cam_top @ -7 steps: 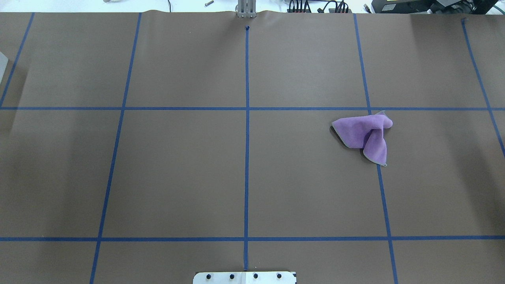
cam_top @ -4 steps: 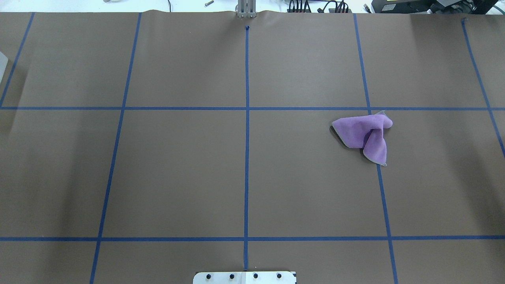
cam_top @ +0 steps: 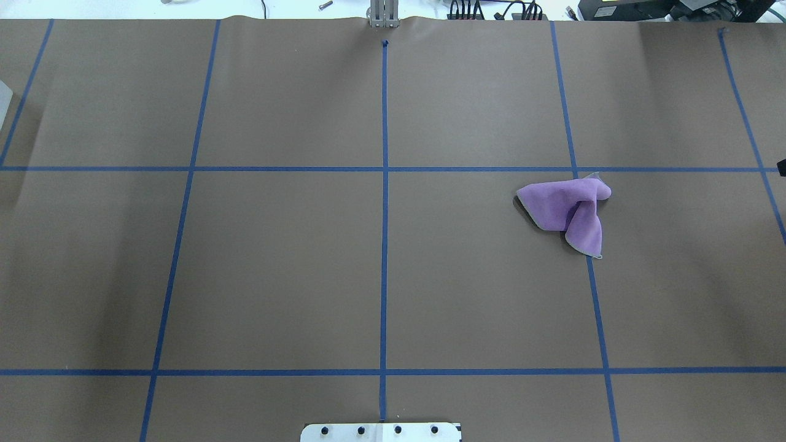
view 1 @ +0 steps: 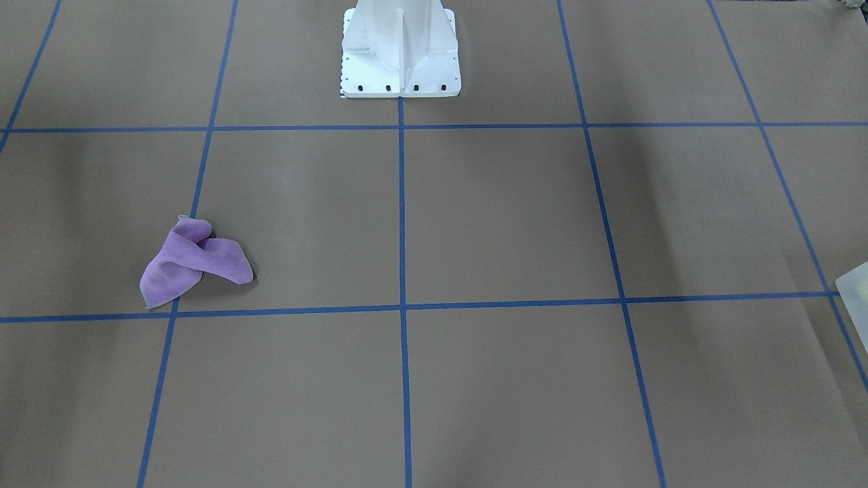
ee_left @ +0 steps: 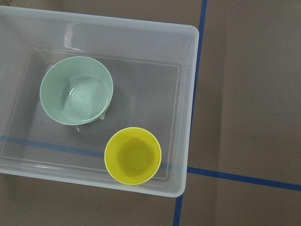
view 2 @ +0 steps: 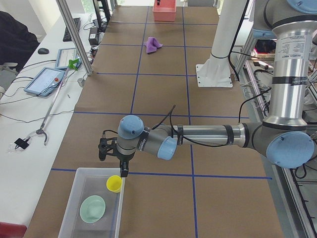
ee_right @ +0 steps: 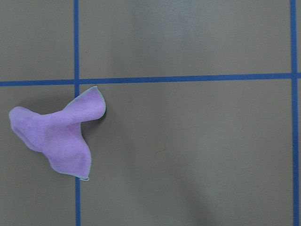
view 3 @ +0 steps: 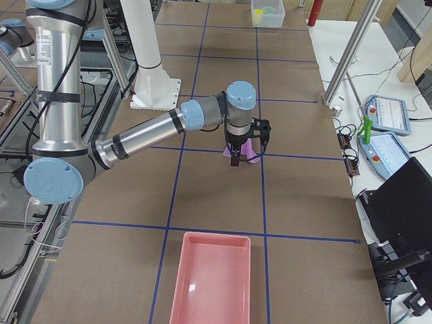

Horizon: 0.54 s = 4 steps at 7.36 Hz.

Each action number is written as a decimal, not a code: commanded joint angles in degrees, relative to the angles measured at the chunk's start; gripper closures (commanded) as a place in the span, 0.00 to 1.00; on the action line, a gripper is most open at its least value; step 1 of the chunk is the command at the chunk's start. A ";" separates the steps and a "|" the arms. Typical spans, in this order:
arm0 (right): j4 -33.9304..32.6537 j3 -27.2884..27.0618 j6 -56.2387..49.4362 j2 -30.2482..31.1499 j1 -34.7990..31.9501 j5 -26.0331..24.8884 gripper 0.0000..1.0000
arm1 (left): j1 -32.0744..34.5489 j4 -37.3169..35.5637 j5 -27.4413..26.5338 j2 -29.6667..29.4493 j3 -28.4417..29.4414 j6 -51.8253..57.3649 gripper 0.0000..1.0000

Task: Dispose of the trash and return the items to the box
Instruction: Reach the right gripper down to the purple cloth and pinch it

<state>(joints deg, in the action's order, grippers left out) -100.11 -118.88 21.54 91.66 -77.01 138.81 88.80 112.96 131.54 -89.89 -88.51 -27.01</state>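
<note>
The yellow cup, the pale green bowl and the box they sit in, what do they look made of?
The cup: probably plastic, satin finish; even, opaque yellow with a thin rim.
The bowl: plastic or possibly glazed ceramic, glossy; soft highlights on its inner rings.
The box: translucent plastic, slightly frosted; the blue tape shows dimly through its floor.

The box point(ee_left: 117, 28) was translucent, glossy plastic. The cup point(ee_left: 133, 156) and bowl point(ee_left: 76, 90) were smooth plastic, the bowl shinier. Mid-right, the cloth point(cam_top: 568, 212) was soft, matt fabric on the worktop's point(cam_top: 276, 264) matt brown paper.
</note>
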 commanded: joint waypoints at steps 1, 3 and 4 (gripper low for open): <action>9.16 0.48 1.92 -0.69 6.92 -2.29 0.00 | -0.47 1.64 0.12 0.07 -0.08 -6.37 0.01; 13.71 3.38 6.36 -3.04 12.48 -4.51 0.00 | -0.56 4.87 0.12 1.29 -0.08 -5.69 0.01; 13.89 5.92 13.45 -7.24 15.20 -4.51 0.00 | -0.56 5.51 0.12 1.30 0.09 -5.59 0.01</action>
<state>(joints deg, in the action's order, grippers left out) -87.41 -115.61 28.18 88.32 -65.25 134.73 88.28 116.97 131.66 -89.00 -88.43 -32.73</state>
